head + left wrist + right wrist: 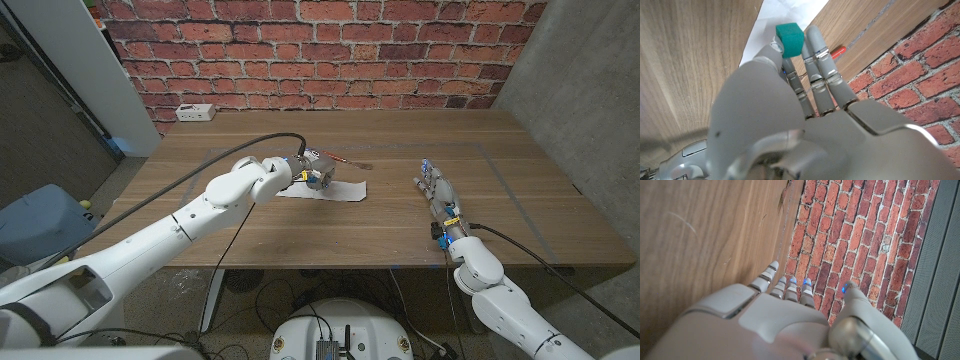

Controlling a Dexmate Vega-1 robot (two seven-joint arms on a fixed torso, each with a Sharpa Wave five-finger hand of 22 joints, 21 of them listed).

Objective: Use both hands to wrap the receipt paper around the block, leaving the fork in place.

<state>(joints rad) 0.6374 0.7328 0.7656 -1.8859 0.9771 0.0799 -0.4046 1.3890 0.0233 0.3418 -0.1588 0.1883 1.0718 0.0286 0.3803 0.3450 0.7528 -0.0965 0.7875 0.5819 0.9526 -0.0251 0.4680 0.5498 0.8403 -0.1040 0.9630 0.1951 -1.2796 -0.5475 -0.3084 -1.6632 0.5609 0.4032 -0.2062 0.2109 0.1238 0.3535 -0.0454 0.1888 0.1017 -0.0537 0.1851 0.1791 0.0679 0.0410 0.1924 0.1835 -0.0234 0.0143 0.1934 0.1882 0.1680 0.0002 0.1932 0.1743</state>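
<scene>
Left hand point(790, 125): your fingers pinch the teal block point(790, 39) over the receipt paper point(327, 190), near the table's middle.
Fork point(838, 51): a red-tipped handle lies just beside the paper, behind your fingers; I judge it is the fork.
Right hand point(438, 196): it holds nothing, fingers straight and a little apart, well apart from the paper.
Risk: if you drag the block, the thin paper may slide and push the fork.
Views: your left wrist view shows the pinch clearly; the head view hides the block behind the hand.
</scene>
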